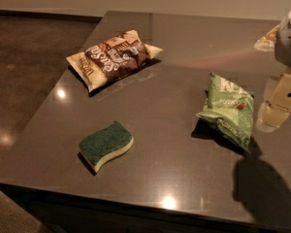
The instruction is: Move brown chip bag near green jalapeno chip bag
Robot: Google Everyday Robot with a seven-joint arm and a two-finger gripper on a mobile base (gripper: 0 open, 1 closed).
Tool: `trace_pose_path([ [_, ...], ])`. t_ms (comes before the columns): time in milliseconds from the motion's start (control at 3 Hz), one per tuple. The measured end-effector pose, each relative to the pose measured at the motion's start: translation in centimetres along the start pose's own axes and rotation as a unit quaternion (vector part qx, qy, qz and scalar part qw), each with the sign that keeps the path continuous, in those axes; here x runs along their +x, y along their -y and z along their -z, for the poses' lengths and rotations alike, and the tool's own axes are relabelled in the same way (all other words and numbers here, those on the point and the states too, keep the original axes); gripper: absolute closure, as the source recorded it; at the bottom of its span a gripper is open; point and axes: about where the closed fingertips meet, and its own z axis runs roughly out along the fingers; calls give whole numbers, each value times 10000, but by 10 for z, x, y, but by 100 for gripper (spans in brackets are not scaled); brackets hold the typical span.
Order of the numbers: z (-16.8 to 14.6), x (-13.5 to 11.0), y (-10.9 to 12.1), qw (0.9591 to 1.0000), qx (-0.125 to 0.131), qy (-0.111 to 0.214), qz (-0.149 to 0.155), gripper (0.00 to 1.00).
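**Brown chip bag (114, 57) lay far from its green partner as your arm stood by**

The brown chip bag rested flat in the upper left of the frame, lettering up, on the dark table (174, 149), well apart from the green jalapeno chip bag (228, 109) at centre right. Nothing held it; it sat slantwise, with one cream end toward the table's left edge. Your gripper (277, 105) hung at the right edge of the frame, just beside the green bag and nowhere near the brown one. Its fingers were wide apart. That position read as a waiting pose rather than a reach, so the task seemed hardly begun. A green-topped sponge (105, 145) lay in the lower left, off the straight line between the two bags, and seemed unlikely to hinder a carry. The bare stretch of table left of the green bag looked the likeliest spot for you to set the brown one down. A crinkly bag may buckle, so a grip across its middle seemed wise.
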Motion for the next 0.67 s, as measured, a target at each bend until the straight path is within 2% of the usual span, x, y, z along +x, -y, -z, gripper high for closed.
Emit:
trace_pose_path([
  [333, 0, 0, 0, 10000, 0, 0, 0, 0],
  [667, -6, -21, 2, 9998, -62, 179, 87, 0],
])
